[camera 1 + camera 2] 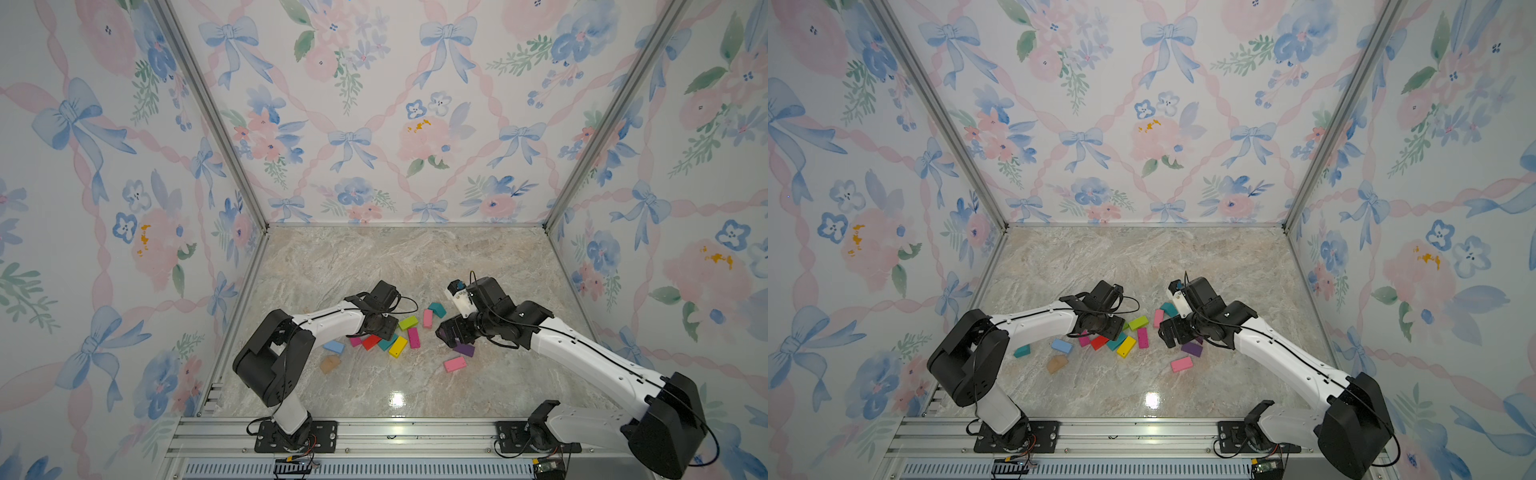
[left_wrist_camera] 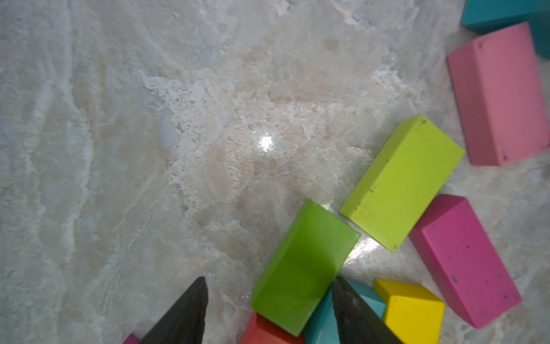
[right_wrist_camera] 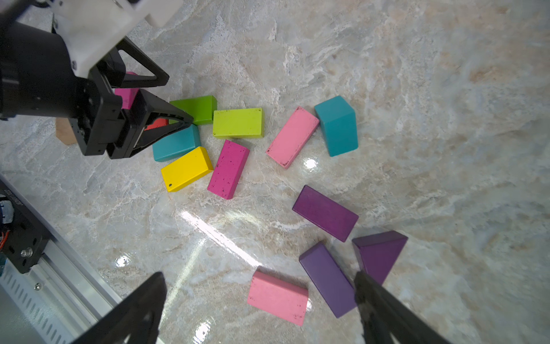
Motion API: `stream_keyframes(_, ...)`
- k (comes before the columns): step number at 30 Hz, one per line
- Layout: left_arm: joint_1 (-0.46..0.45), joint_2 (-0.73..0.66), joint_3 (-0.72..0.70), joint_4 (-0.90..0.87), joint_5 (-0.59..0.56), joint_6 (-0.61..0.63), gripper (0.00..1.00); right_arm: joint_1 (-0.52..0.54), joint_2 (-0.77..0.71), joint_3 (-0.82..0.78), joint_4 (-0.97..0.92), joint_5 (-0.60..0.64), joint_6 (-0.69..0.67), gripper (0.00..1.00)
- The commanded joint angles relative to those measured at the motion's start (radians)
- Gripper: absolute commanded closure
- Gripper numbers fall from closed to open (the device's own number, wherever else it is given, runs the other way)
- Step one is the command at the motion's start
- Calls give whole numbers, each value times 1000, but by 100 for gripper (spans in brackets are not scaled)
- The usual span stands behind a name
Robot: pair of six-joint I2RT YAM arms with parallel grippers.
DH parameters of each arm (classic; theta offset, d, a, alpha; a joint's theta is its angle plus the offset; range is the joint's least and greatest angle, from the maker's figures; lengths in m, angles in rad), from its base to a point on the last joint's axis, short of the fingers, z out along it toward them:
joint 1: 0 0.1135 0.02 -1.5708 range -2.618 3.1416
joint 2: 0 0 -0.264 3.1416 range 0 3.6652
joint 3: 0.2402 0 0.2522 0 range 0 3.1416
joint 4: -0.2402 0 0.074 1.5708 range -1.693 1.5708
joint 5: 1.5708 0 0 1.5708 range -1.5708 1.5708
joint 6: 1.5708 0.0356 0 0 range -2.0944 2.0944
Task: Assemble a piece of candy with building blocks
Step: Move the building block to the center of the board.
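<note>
The building blocks lie scattered on the marble floor (image 1: 374, 266). My left gripper (image 2: 269, 280) is open and straddles a dark green block (image 2: 303, 268). One finger (image 2: 354, 309) touches that block's side; the other finger stands apart from it. The green block rests against a red block (image 2: 265, 330) and a teal one (image 2: 320, 324). Beside them lie a lime block (image 1: 408, 322), a yellow block (image 1: 397, 346) and a magenta block (image 1: 414, 337). My right gripper (image 3: 259, 275) hangs wide open above a pink block (image 3: 278, 297), next to purple blocks (image 3: 326, 277).
A light blue block (image 1: 333, 347) and a tan block (image 1: 330, 364) lie toward the left arm's base. Another pink block (image 1: 428, 318) and a teal block (image 1: 437, 309) sit farther back. Flowered walls enclose the floor; an aluminium rail (image 1: 374, 432) runs along the front.
</note>
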Motion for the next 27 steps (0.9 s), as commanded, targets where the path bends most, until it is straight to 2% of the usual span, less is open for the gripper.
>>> stream_keyframes(1,-5,58,1,-61,-55,20,35,-17,-25,13,-32,1,-26,1)
stream_keyframes(9,1,77,33,-91,-125,40,40,-47,-44,4,-29,-1,-47,1)
stream_keyframes(12,20,96,64,-94,-117,54,49,-58,-42,7,-28,-5,-56,1)
stream_keyframes(19,55,162,152,-107,-91,124,63,-81,-41,21,-22,-6,-81,1)
stream_keyframes(21,70,185,182,-119,-87,141,71,-92,-42,22,-12,-12,-86,1)
stream_keyframes(27,118,228,238,-132,-95,155,79,-102,-31,28,5,-21,-105,1)
